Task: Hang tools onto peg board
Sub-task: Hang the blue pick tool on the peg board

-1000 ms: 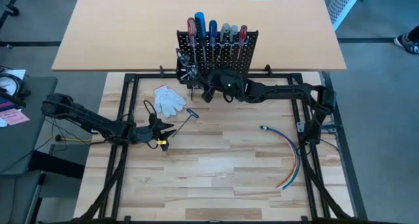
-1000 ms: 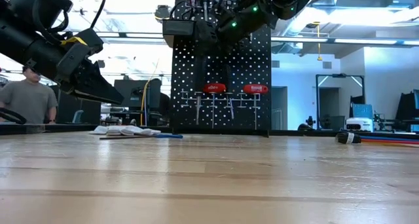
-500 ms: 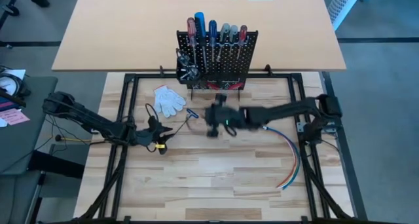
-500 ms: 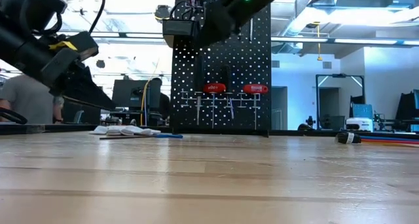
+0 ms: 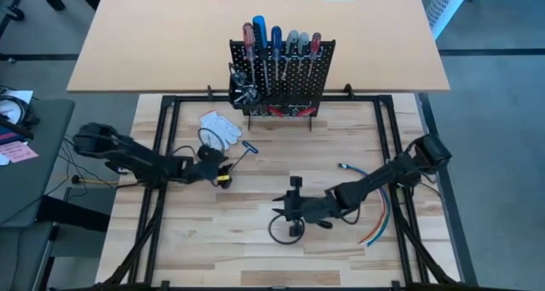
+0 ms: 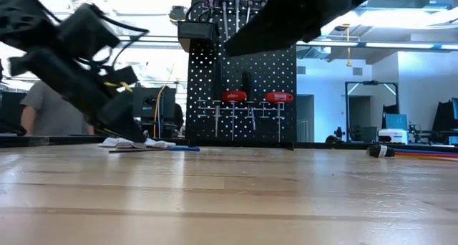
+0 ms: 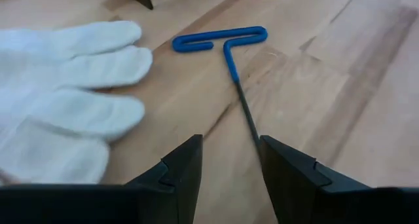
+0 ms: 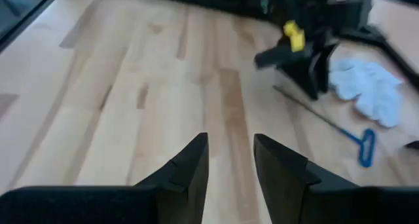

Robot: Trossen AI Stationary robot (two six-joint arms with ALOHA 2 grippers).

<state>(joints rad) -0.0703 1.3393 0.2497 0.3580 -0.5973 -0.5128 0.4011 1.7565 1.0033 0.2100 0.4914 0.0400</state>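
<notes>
The left tool (image 7: 229, 168), its fingers apart, sits over the thin shaft of the blue T-handle key (image 7: 226, 44) lying beside the white glove (image 7: 69, 106) on the worktop (image 5: 255, 231), and should move forward along the key toward its blue handle as it lowers, then close on it

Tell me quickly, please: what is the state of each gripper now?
Left gripper: open, empty, above the blue T-handle tool.
Right gripper: open, holding nothing.

Evenly lit from overhead, bright, with only soft shadows on the wooden table (image 5: 255, 231). Backlit at table height (ceiling lights glaring behind), turning the peg board (image 6: 243, 73) and arms into silhouettes. Motion-blurred in the right wrist view; smeared on the left arm, seen low.
</notes>
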